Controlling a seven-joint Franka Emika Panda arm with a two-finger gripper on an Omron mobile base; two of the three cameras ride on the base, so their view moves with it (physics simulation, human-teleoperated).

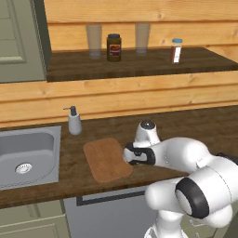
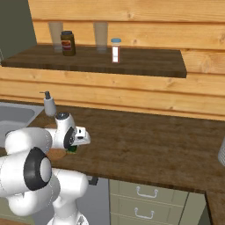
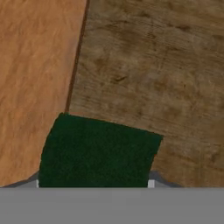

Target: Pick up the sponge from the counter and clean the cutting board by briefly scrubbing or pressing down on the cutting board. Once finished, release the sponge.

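1. Containers, placed relative to the cutting board (image 1: 107,159): a dark jar with a yellow label (image 1: 114,47) stands on the raised wooden shelf (image 1: 139,65) behind the board. Its contents cannot be made out.
2. Two clear glasses (image 1: 94,41) (image 1: 142,38) flank the jar on the shelf. A small bottle with a blue cap and red-and-white label (image 1: 176,50) stands to their right.
3. A grey soap dispenser (image 1: 74,121) stands upright on the counter (image 2: 154,145), just behind the board's far left corner.
4. A grey steel sink (image 1: 28,155) is set into the counter to the left of the board. Its basin shows a round drain.
5. Surface: the counter is dark brown wood plank. The board is a lighter reddish-brown rectangle with rounded corners, lying flat near the counter's front edge.
6. Room: horizontal light wood planks form the wall behind the counter. Cabinet drawers with metal handles (image 2: 145,192) sit below the counter, right of the board.
7. Tool: the gripper (image 1: 135,157) hangs low over the board's right edge, with the arm bent above it.
8. The hand view shows the sponge (image 3: 98,151), dark green side up, between the finger positions. The jaws are closed on it across its width.
9. Sponge position: one corner overlaps the board's edge; the rest lies over bare counter just right of the board. Whether it touches the surface cannot be told.
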